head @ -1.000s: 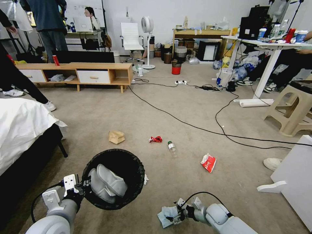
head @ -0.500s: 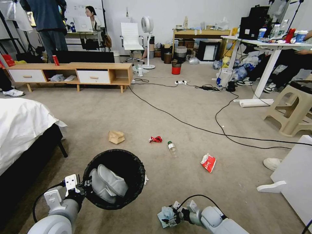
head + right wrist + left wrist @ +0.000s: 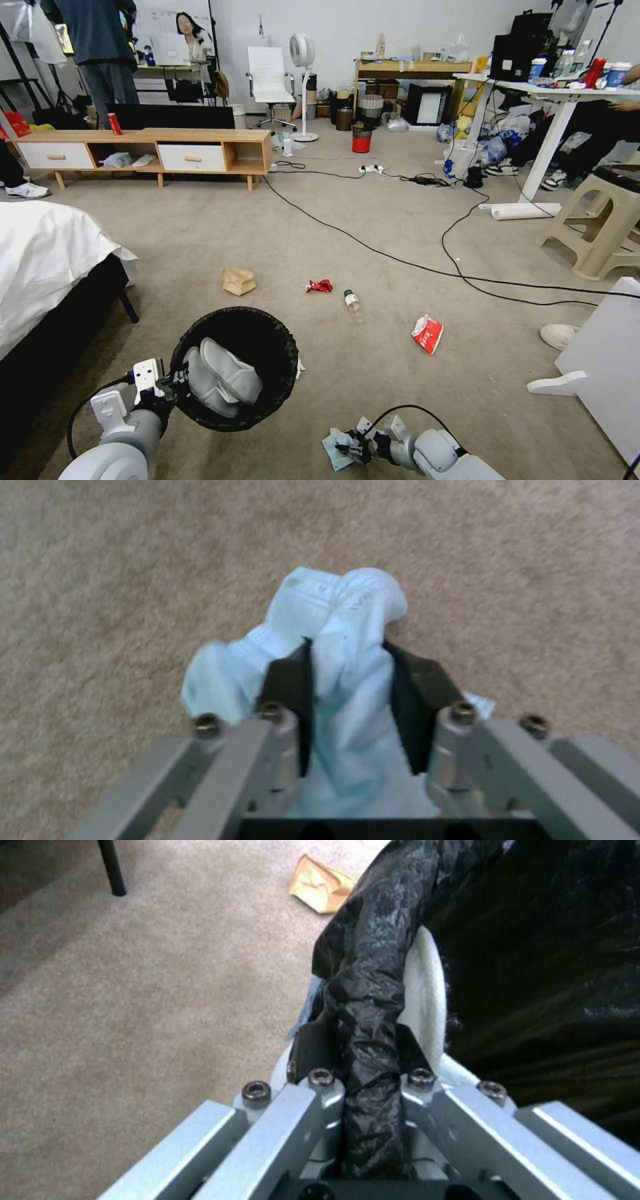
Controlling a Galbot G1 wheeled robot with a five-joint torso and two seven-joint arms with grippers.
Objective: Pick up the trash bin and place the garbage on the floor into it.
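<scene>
— Where do we stand?

— We have the trash bin (image 3: 232, 367) in hand: our left gripper (image 3: 175, 385) is clamped on its rim, pinching the black bag (image 3: 363, 1040) folded over the pale wall, at the near-left side of the bin. Whether the bin rests on the floor (image 3: 373, 220) or hangs just above it, we cannot quite tell.

— And the right side?

— Our right gripper (image 3: 348, 448) is low, to the right of the bin, its fingers closed on a pale blue tissue (image 3: 340, 630). So we judge the step in hand to be the first pickup of garbage.

— What does the next move call for?

— Carrying the tissue across to the bin's mouth, clearing the rim, and letting go above the opening. Something white already lies inside.

— What remains?

— The brown paper bag (image 3: 239, 281), red wrapper (image 3: 319, 286), small bottle (image 3: 353, 305) and red-and-white packet (image 3: 427, 333) lie farther out on the carpet, well apart from us.
</scene>
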